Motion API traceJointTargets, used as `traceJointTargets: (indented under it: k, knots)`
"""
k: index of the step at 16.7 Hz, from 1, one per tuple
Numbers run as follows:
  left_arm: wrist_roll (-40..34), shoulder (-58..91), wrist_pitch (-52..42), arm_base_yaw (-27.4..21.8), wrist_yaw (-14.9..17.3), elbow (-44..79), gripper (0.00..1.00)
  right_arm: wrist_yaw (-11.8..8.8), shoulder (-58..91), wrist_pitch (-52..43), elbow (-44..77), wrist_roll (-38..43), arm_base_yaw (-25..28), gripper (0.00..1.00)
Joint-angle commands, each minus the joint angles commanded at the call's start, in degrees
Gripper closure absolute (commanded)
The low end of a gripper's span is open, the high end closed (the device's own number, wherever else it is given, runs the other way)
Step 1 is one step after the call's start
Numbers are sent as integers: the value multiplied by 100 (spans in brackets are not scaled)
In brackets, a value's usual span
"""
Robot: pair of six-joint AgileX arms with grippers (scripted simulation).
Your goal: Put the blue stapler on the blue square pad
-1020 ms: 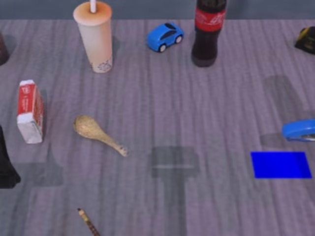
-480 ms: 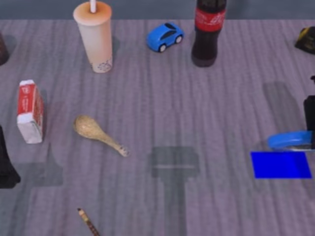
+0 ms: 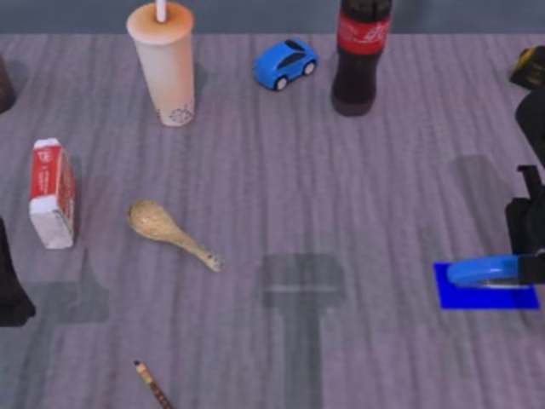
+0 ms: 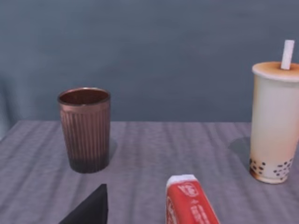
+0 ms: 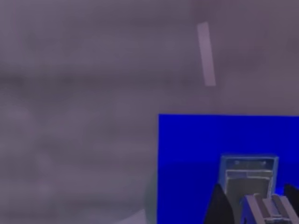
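— Where was the stapler (image 3: 482, 271)?

— Over the pad (image 3: 464, 298), near the table's right edge, clenched in the right tool (image 3: 530, 269). The wrist view showed its silver underside above the blue.

— How should the placing go?

— I'd judge: lower it straight until it rested flat inside the pad's edges, then release without dragging.

— The left tool?

— Parked at the left edge, its state I couldn't tell.
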Motion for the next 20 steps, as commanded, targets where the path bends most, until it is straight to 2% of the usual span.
traceJointTargets:
  k: [1, 14, 20]
  knots:
    - [0, 0, 0, 0, 0, 0, 0, 0, 0, 0, 0, 0, 0, 100]
    - [0, 0, 0, 0, 0, 0, 0, 0, 0, 0, 0, 0, 0, 2]
    - [0, 0, 0, 0, 0, 0, 0, 0, 0, 0, 0, 0, 0, 0]
